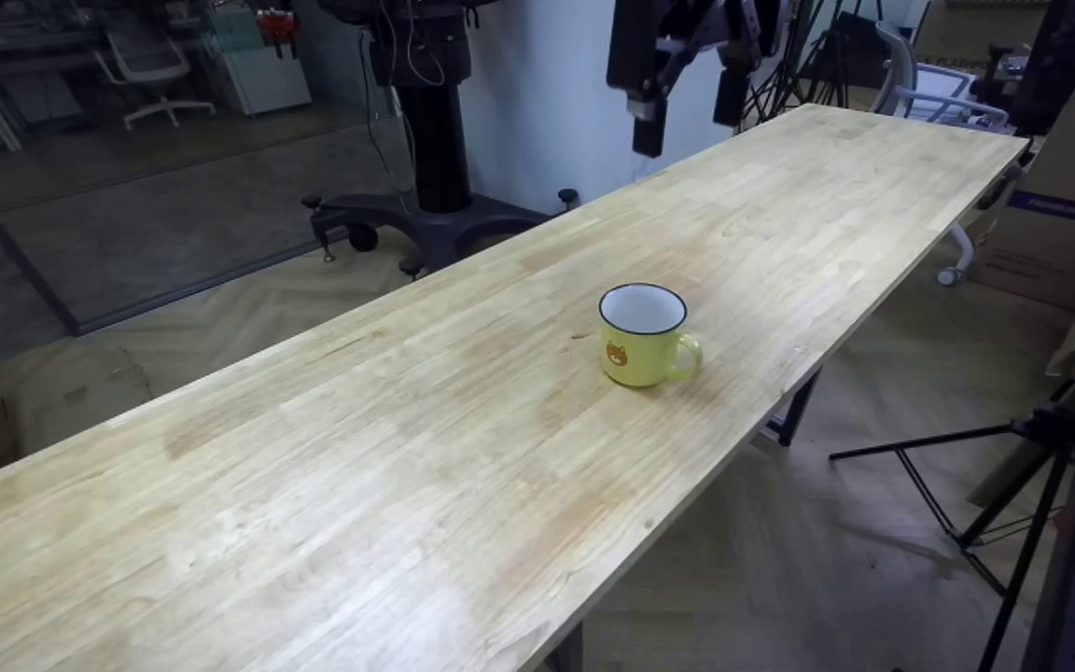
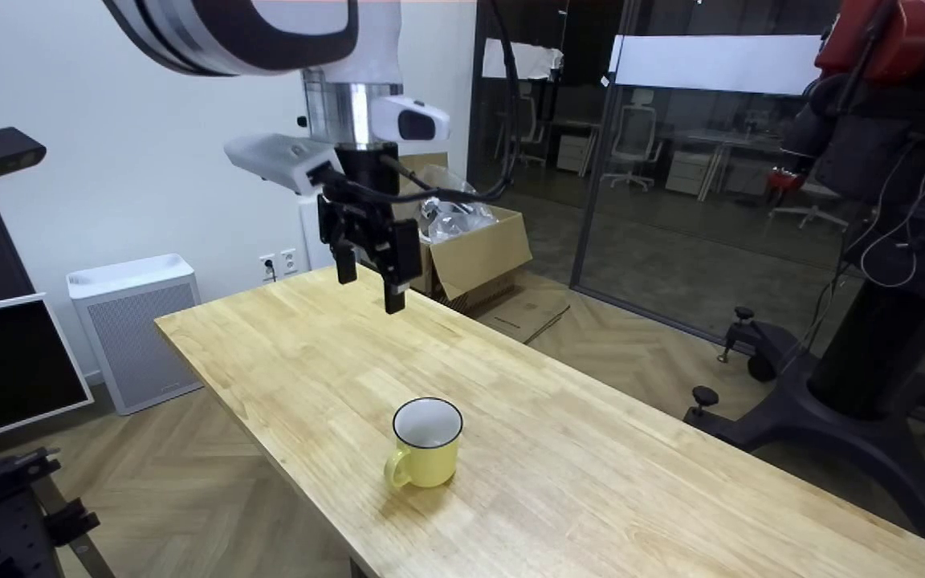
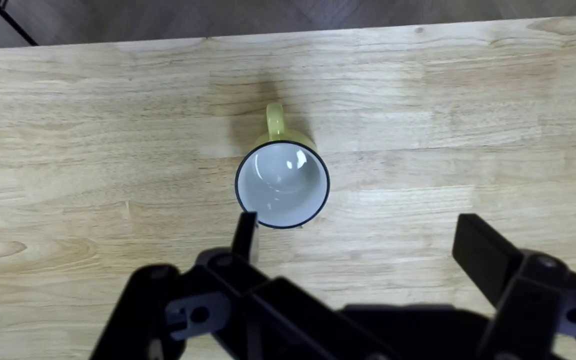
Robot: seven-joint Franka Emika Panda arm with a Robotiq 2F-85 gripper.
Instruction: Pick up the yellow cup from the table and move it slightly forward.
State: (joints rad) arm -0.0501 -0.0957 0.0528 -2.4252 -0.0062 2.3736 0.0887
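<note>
The yellow cup (image 1: 647, 353) stands upright on the light wooden table (image 1: 388, 448). It shows in both exterior views (image 2: 433, 466) and in the wrist view (image 3: 283, 185). It has a dark rim and a pale inside that looks empty. Its handle points toward the nearer long edge in the wrist view. My gripper (image 1: 690, 123) is open and empty, well above the table and apart from the cup, as an exterior view (image 2: 372, 285) also shows. In the wrist view the gripper (image 3: 357, 225) has its left fingertip overlapping the cup's rim in the picture, with the right fingertip far to the right.
The table's long edge (image 3: 318, 34) runs behind the cup's handle in the wrist view. A dark wheeled stand (image 1: 435, 159) is beside the table. An open cardboard box (image 2: 482, 253) is past the table's far end. A black tripod (image 1: 976, 532) stands on the floor.
</note>
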